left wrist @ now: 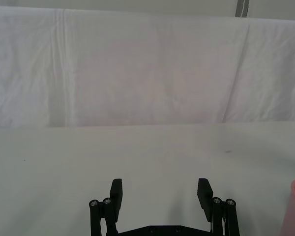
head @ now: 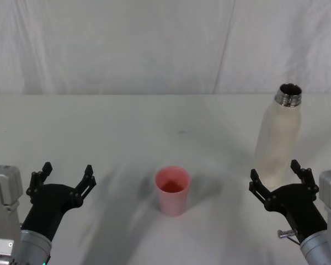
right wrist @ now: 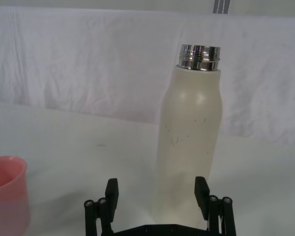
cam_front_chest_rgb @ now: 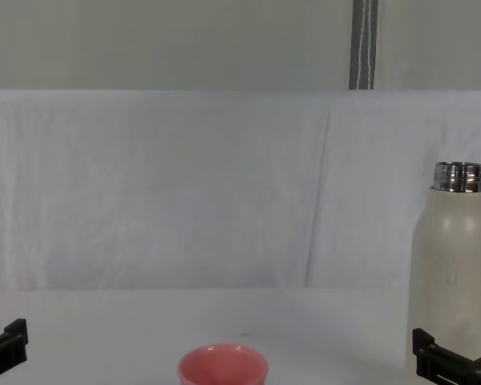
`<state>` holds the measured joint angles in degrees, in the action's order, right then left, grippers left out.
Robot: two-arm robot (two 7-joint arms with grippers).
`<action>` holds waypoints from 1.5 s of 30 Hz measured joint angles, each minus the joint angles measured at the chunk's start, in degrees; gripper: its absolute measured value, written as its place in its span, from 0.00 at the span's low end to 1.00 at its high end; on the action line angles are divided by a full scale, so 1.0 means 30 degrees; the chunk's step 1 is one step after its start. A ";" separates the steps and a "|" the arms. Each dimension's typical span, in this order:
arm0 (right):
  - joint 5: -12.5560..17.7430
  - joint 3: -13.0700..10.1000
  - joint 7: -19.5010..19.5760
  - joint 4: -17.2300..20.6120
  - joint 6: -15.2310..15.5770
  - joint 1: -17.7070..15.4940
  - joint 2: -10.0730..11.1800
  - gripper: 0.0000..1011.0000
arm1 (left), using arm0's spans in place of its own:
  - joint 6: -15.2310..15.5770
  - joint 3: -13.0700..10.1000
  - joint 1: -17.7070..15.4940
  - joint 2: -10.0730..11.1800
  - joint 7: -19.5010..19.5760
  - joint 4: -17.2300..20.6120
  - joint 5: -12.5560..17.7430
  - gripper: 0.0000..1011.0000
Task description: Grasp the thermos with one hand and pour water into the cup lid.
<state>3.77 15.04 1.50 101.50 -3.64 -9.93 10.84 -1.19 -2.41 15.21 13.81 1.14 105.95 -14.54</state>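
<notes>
In your head view, the right gripper (head: 281,179) is hovering wide open and empty just before the upright cream thermos (head: 278,135); the left gripper (head: 66,179) is likewise gaping, empty. Your right wrist view is showing the pink cup (right wrist: 7,189) standing well apart.

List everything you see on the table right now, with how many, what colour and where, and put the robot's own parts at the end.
thermos: one, cream-white with a shiny steel neck and no cap, upright on the right side of the table, just beyond the right gripper.
cup lid: one, pink, upright with its mouth up, near the middle of the table toward the front, apart from the thermos.
table: one, covered in white cloth, with a white cloth backdrop behind it.
left gripper: one, black, open, low at the front left, holding nothing.
right gripper: one, black, open, at the front right, facing the thermos and not yet around it.
</notes>
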 joint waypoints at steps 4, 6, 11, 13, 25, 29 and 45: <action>0.0001 0.0000 0.0001 -0.0001 -0.0001 0.0000 -0.0001 0.99 | 0.0000 0.0000 0.0000 0.0001 0.0000 0.0000 0.0000 0.99; 0.0000 0.0000 0.0001 0.0000 -0.0001 0.0000 -0.0001 0.99 | 0.0000 -0.0001 0.0000 0.0000 0.0000 0.0000 0.0000 0.99; 0.0001 0.0000 0.0001 0.0000 -0.0001 0.0001 0.0000 0.99 | 0.0000 -0.0001 0.0000 0.0000 0.0000 0.0000 0.0000 0.99; 0.0001 0.0000 0.0000 0.0000 -0.0001 0.0001 -0.0001 0.99 | 0.0000 0.0000 0.0000 -0.0001 0.0000 -0.0001 0.0000 0.99; 0.0001 0.0001 0.0000 -0.0001 -0.0001 0.0000 -0.0001 0.99 | 0.0000 0.0000 0.0000 -0.0001 0.0001 -0.0001 -0.0001 0.99; 0.0001 0.0000 0.0000 -0.0001 -0.0001 0.0000 -0.0001 0.99 | -0.0001 -0.0001 0.0000 0.0000 0.0000 0.0000 0.0000 0.99; 0.0001 0.0000 0.0001 -0.0002 -0.0001 0.0001 -0.0001 0.99 | 0.0000 0.0000 0.0000 0.0000 0.0000 0.0000 0.0000 0.99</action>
<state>3.77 15.04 1.50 101.49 -3.64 -9.93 10.84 -1.19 -2.41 15.21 13.81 1.14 105.95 -14.54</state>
